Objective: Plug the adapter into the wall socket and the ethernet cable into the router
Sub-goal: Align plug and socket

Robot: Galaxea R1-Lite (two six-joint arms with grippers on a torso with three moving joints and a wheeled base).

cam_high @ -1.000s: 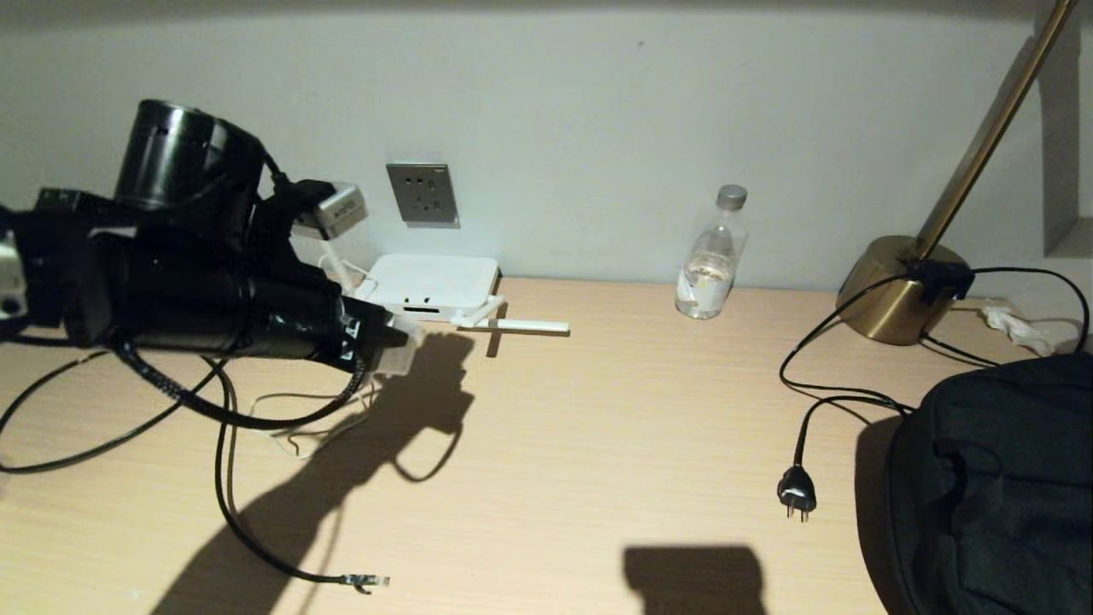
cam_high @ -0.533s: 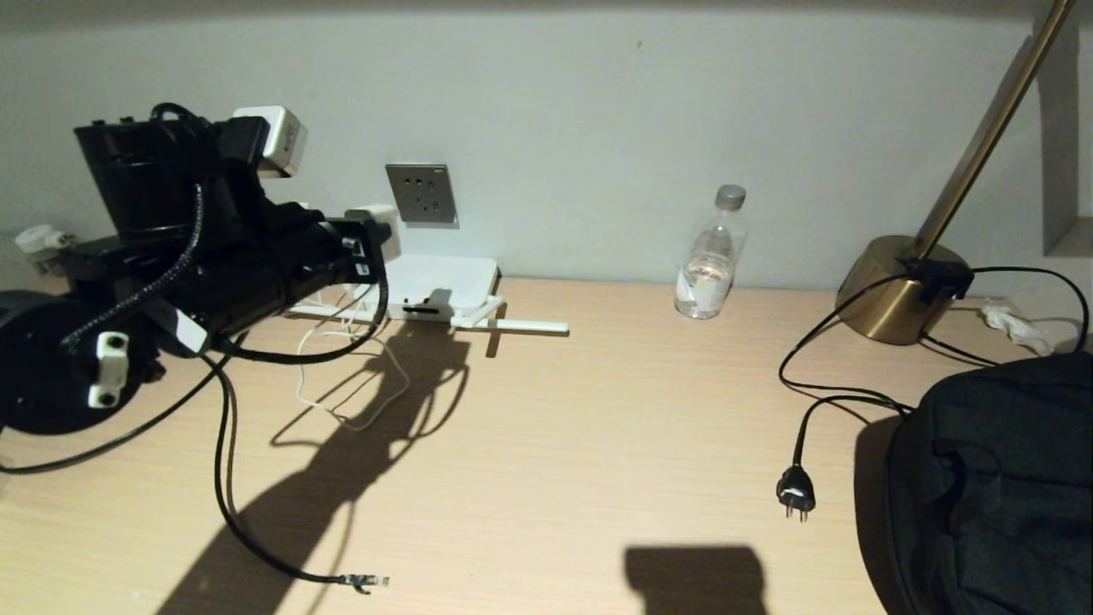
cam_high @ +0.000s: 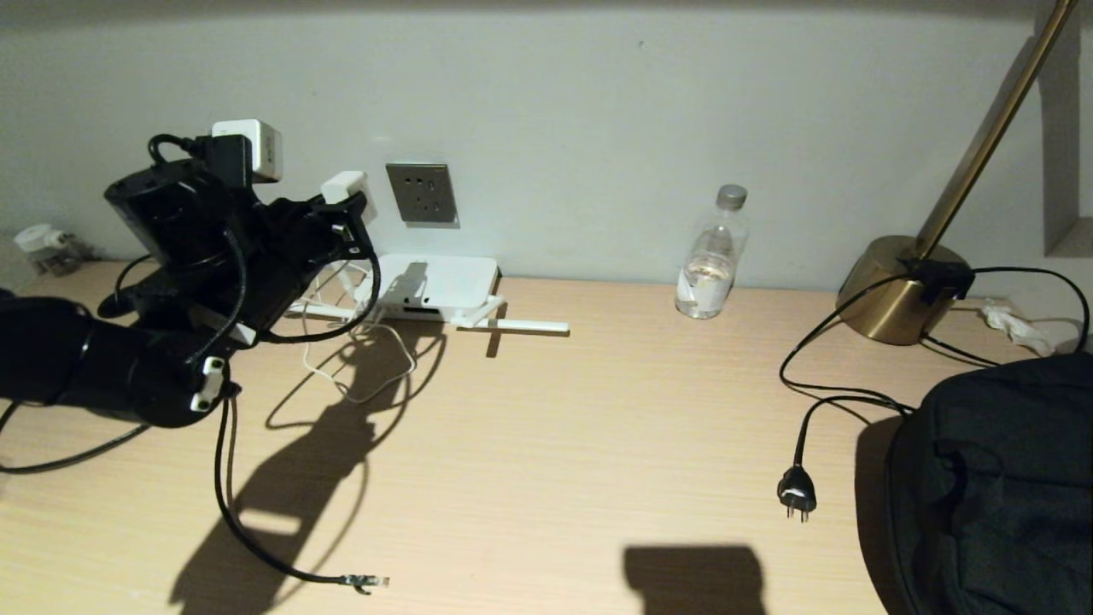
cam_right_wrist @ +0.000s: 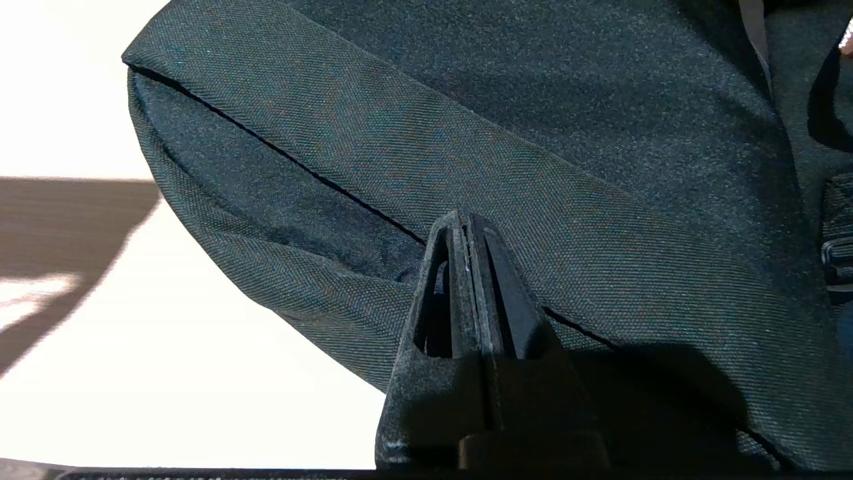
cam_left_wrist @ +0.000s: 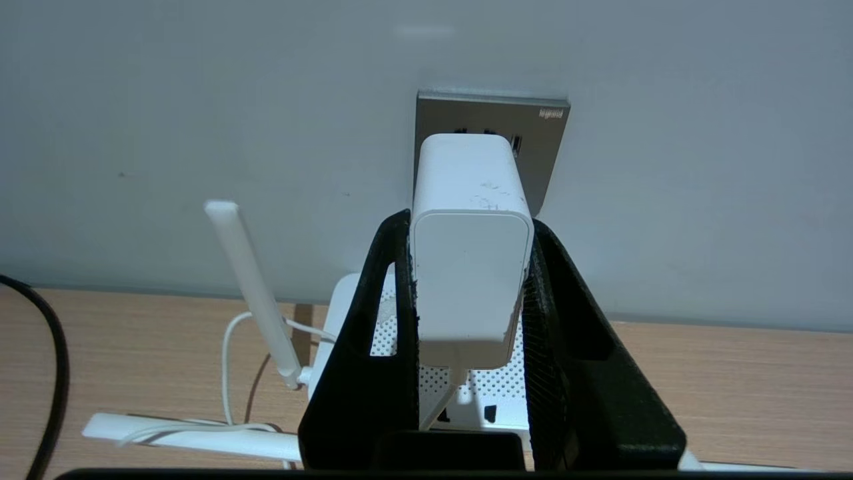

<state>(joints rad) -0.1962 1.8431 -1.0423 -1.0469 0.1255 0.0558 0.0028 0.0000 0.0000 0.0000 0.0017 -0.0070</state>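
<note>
The left gripper (cam_left_wrist: 470,293) pinches the adapter (cam_left_wrist: 470,247) by its sides, prongs facing the wall socket (cam_left_wrist: 543,150), apparently for insertion. The right gripper (cam_right_wrist: 466,267) rests pressed together over a dark bag (cam_right_wrist: 533,133).

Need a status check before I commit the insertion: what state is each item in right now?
adapter: held in left gripper, facing the socket, not plugged in
wall socket: empty
ethernet cable: plug loose on desk
router: flat, against wall
right gripper: shut, empty, by black bag

One adapter (cam_left_wrist: 470,267), one router (cam_high: 440,286), one bottle (cam_high: 711,256), one lamp (cam_high: 905,286).
</note>
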